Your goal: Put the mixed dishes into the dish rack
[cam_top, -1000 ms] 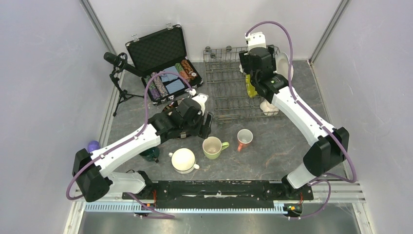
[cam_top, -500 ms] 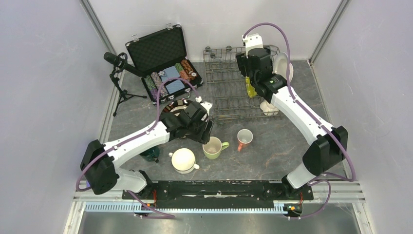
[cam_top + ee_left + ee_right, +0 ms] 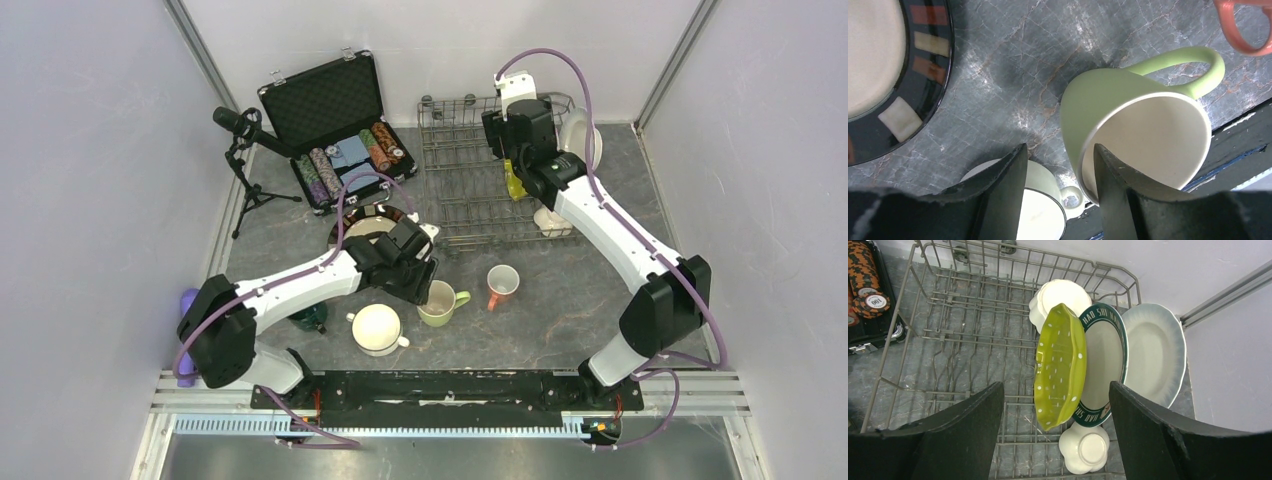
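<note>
- Grey marbled tabletop [image 3: 560, 320]: the light-green mug [image 3: 1108, 100] stands upright, just short of the dish rack [image 3: 460, 190].
- Left gripper [image 3: 1059, 150], jaws apart, straddles the mug's near wall; the handle points away.
- Right gripper [image 3: 1055, 387] hangs released above the racked plates [image 3: 1103, 365].

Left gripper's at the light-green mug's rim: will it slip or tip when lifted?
The light-green mug looks like smooth, rigid ceramic, so probably slippery. Pinched on one wall, it may tilt toward its handle.

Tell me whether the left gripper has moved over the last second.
Yes. The left gripper has drawn away from the dish rack, toward the light-green mug.
</note>
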